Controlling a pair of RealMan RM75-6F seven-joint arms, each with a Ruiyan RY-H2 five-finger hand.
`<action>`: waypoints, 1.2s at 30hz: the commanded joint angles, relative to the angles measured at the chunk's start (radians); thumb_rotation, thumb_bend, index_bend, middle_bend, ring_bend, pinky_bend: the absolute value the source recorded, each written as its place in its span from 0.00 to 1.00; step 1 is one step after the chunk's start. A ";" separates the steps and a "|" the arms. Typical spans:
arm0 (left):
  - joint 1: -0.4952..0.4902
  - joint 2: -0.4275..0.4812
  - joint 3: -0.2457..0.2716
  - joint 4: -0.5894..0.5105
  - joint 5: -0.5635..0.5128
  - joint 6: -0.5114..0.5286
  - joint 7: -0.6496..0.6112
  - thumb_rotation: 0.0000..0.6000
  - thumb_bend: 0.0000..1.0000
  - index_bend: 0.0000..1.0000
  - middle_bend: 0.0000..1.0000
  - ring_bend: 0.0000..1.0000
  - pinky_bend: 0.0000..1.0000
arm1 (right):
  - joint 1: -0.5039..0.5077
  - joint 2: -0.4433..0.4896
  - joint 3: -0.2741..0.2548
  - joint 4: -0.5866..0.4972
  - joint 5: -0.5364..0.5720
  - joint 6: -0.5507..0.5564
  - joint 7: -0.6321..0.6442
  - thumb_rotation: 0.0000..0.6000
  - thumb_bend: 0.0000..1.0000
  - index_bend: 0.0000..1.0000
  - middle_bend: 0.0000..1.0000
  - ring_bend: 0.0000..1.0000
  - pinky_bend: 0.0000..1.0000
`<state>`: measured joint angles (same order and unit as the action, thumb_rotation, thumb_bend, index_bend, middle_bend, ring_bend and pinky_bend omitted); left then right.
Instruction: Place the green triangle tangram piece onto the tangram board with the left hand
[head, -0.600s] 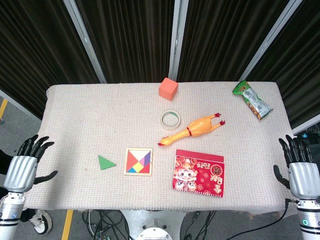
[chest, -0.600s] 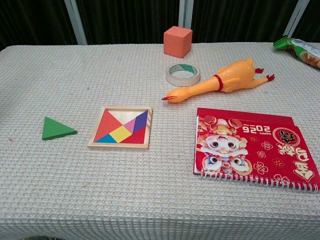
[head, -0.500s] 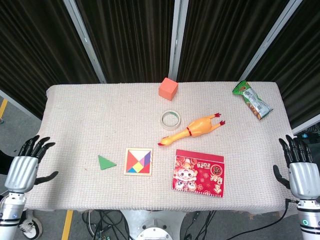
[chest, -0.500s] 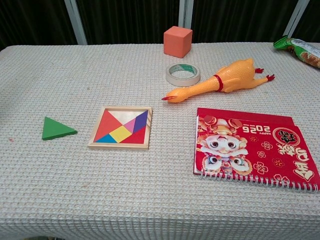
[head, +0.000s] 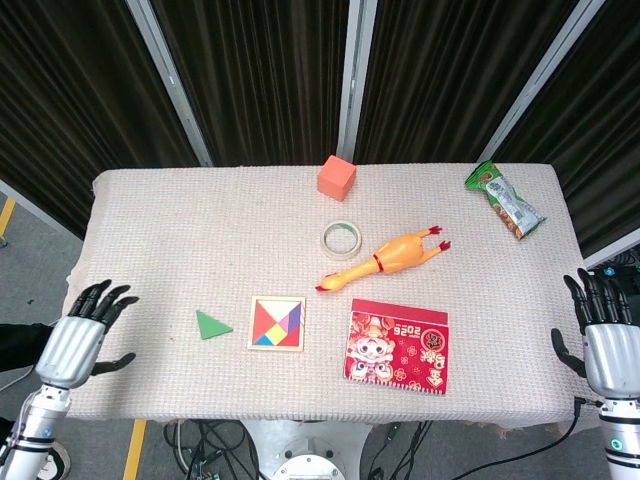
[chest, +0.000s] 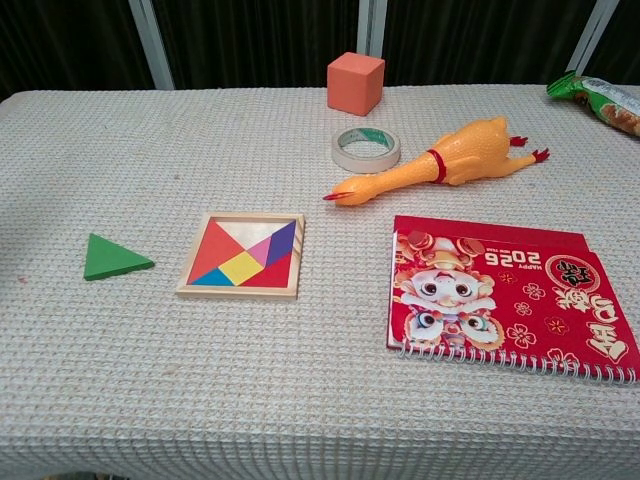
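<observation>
The left hand (head: 78, 340) is now over the left edge of the table (head: 150, 230), a bit further in and forward than half a second ago, when it hung a little higher. Its fingers (head: 105, 298) are spread apart and it holds nothing. This small move toward the table is, I think, the start of the reach, so the task is only at its beginning.

The green triangle (head: 211, 325) lies flat on the cloth, near the hand but not touching it, with bare cloth between them. It is in the same place as before. Just to its right, with a small gap, is the tangram board (head: 276, 323), a square wooden frame with coloured pieces inside. In the chest view the triangle (chest: 114, 258) points toward the board (chest: 243, 255), and the hand does not show there.

The right hand (head: 610, 345) stays beside the right edge of the table, fingers apart and empty; it has hardly moved.

Further out are the red notebook (head: 397, 346) to the right of the board, the rubber chicken (head: 385, 258) and the tape roll (head: 341, 238) behind it, the orange cube (head: 337, 177) near the far edge, and a snack bag (head: 504, 199) in the far right corner. None of these has moved.

The piece is thin and flat, so the hand probably needs to come from above and pinch its edges carefully
</observation>
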<state>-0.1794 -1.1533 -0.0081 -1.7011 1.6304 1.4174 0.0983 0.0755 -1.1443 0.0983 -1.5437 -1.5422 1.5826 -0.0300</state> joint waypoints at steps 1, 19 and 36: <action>-0.016 -0.021 0.001 0.002 0.005 -0.018 0.012 1.00 0.04 0.20 0.13 0.01 0.11 | 0.000 0.001 0.001 -0.003 -0.003 0.004 -0.001 1.00 0.32 0.00 0.00 0.00 0.00; -0.204 -0.055 -0.004 0.070 -0.031 -0.316 0.092 1.00 0.06 0.20 0.13 0.01 0.10 | 0.001 0.027 0.004 -0.029 -0.002 -0.003 -0.035 1.00 0.34 0.00 0.00 0.00 0.00; -0.356 -0.172 0.011 0.312 0.041 -0.411 -0.080 1.00 0.09 0.21 0.12 0.00 0.10 | 0.013 0.019 0.009 -0.047 0.013 -0.028 -0.068 1.00 0.34 0.00 0.00 0.00 0.00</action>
<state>-0.5280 -1.3158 -0.0021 -1.4025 1.6702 1.0130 0.0234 0.0872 -1.1251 0.1078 -1.5903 -1.5297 1.5565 -0.0973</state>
